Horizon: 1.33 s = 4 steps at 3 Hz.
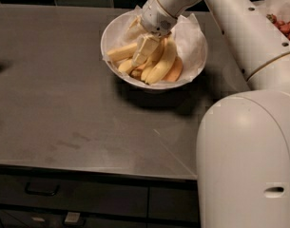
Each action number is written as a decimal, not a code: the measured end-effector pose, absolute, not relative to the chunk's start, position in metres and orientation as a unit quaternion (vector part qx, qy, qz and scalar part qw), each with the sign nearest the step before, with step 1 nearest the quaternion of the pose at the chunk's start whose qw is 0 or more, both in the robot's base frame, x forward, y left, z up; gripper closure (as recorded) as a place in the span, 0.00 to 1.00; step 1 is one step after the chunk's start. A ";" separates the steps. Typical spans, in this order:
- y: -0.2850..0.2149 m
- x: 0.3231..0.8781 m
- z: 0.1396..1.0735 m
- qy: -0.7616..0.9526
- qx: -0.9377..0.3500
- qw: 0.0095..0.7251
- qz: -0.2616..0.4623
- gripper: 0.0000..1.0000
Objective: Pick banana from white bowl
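While the claw sits low in the white bowl, it is about half open and still closing, and holds nothing yet. The banana lies between its fingers; grip mid-length, then lift straight, clear of the paper behind.

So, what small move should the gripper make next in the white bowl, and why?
Probably keep closing the gripper where it is, on the banana between its fingers. It sits low inside the white bowl, among the fruit, with the banana between its fingers, and the shorter bananas lie close by. The gripper does not grip anything yet.
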<state>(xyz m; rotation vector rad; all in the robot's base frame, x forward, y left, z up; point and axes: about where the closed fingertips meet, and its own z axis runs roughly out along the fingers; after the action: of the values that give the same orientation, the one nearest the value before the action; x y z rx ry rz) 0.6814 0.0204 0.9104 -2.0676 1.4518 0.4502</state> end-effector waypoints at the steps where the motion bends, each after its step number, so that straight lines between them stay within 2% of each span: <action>1: 0.020 0.681 0.910 0.542 -0.773 0.284 0.168 0.66; 2: 0.020 0.682 0.910 0.542 -0.773 0.284 0.168 0.89; 3: 0.023 0.684 0.910 0.543 -0.770 0.289 0.168 1.00; 4: 0.018 0.684 0.925 0.540 -0.762 0.315 0.170 1.00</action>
<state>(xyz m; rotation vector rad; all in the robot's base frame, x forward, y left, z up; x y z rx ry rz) 0.6845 0.0177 0.9250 -2.0076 1.4233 0.4470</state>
